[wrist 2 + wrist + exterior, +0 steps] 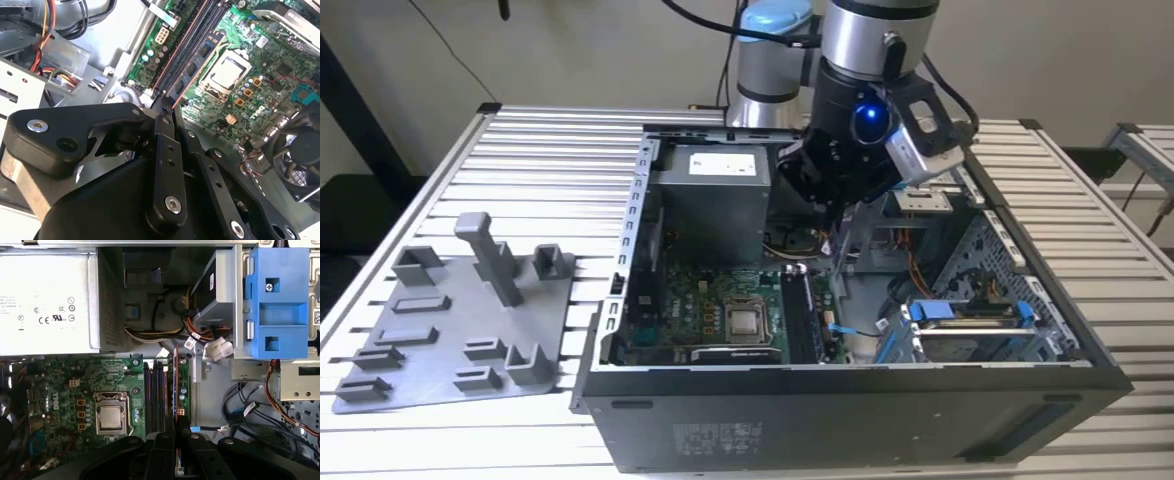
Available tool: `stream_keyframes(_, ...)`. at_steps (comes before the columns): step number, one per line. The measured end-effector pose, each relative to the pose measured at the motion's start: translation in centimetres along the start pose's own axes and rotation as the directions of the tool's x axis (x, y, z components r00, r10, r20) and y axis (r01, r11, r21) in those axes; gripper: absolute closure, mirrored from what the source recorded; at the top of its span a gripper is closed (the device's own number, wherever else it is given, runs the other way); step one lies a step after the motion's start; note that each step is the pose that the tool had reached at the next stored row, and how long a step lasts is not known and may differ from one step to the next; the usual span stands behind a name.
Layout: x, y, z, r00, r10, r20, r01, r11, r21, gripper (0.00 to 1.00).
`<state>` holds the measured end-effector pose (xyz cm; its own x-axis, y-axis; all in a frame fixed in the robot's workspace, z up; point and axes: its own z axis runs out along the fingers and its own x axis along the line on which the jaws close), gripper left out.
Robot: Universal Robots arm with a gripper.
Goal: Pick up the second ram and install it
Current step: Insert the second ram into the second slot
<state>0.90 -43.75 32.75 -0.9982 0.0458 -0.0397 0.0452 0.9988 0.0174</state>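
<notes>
Gripper (175, 440) holding second ram (176, 382), upright above motherboard.

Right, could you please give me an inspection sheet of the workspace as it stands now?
Surface: slatted metal table, carrying an open computer case.
Job's things: the second ram is held on edge above the motherboard; not seated.
Clutter: grey tray with upright blocks, at the exterior view's left of the case.
Grippers: gripper inside the case, shut on the second ram's end.
Cables: coloured wire bundle beside the power supply.
Surroundings: pale wall behind the table.
</notes>
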Motion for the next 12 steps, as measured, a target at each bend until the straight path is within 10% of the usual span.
stream_keyframes(12,1.87,-0.12,1.65,1.0,0.0,-0.0001,0.0,1.0,0.0,0.86)
